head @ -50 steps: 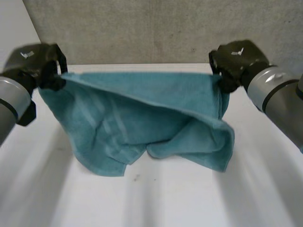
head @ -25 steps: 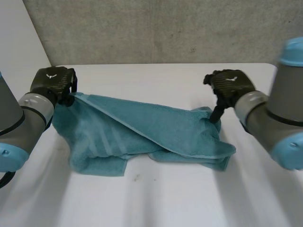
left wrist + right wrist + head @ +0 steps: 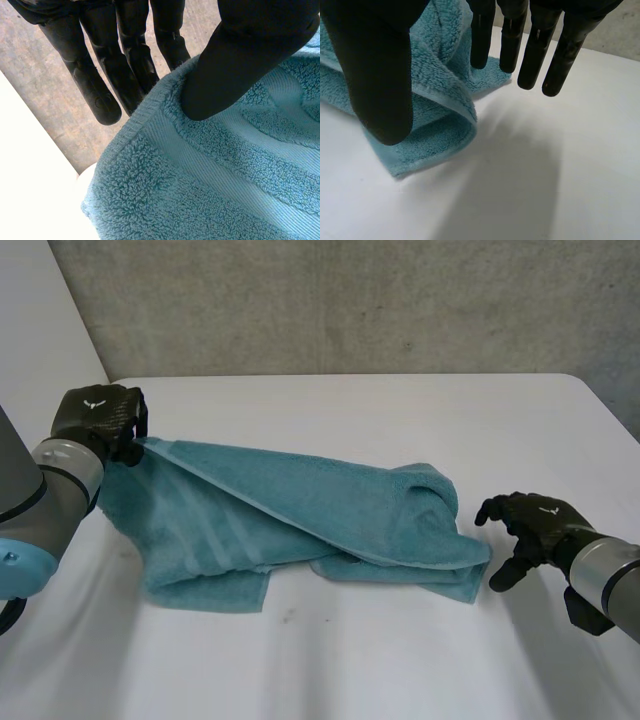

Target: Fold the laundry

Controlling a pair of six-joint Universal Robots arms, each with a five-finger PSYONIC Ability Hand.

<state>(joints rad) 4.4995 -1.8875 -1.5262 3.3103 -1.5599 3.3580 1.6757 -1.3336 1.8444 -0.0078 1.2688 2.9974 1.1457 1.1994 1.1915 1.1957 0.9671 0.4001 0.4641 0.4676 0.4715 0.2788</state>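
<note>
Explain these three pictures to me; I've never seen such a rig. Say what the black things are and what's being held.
It's a two-armed robot at a white table; the black things are its mechanical hands. The wide picture looks down from behind the arms; the other two come from a camera on each wrist. A teal towel lies loosely folded over on the table. The left hand pinches one towel corner between thumb and fingers. The right hand hangs open beside the towel's other end, holding nothing.
</note>
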